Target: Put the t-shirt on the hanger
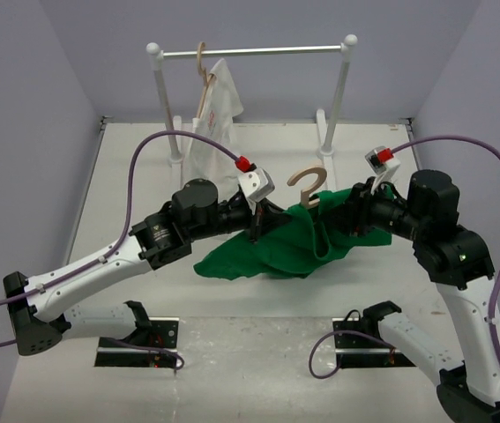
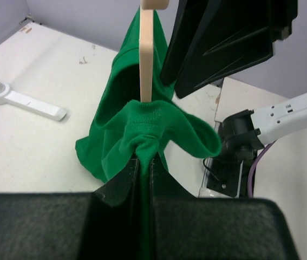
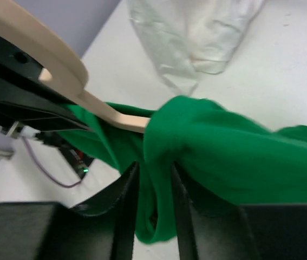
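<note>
left pincer (image 2: 144, 163) pinching t-shirt (image 2: 142, 125), hanger (image 2: 146, 54) just beyond

Two garments: one green t-shirt (image 1: 276, 251) and one white garment (image 1: 216, 115). Two wooden hangers: a tan hanger (image 1: 309, 185) standing out of the green t-shirt and a second hanger (image 1: 201, 66) on the rack. One clothes rack (image 1: 258, 51), with two white posts and one metal rail. Two robot arms, a left arm (image 1: 100, 264) and a right arm (image 1: 448, 238). Two claws, the left claw (image 2: 144, 162) and the right claw (image 3: 153, 165), each with two fingers. Two purple cables: a left cable (image 1: 175, 133) and a right cable (image 1: 452, 137). One counter (image 1: 258, 352).
</note>
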Robot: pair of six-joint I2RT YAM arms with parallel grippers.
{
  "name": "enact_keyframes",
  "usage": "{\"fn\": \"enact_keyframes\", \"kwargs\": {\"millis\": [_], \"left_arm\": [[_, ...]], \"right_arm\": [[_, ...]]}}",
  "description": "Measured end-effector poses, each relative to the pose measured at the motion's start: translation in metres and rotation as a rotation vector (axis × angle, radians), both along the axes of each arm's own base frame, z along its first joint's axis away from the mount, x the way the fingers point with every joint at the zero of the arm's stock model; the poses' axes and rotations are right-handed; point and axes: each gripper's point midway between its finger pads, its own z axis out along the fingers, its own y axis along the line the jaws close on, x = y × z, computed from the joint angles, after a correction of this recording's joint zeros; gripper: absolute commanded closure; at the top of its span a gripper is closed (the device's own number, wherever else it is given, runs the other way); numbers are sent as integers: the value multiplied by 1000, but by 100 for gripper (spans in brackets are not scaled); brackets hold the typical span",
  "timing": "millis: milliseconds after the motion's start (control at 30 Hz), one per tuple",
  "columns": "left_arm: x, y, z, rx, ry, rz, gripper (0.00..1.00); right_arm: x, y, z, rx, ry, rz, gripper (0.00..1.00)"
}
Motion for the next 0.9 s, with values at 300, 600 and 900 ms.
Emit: {"fn": "enact_keyframes", "kwargs": {"millis": [300,600,900], "left_arm": [[3,28,-9,29,23,-9,100],[-58,27,-28,67,75,-438,100],[-81,20,-47,85,169,-640,100]], "right_arm": [[-2,-41,35,-45,-211,-216,29],[-40,-1,41,14,-335,162,32],[-67,28,61,143,-369,462,83]]}}
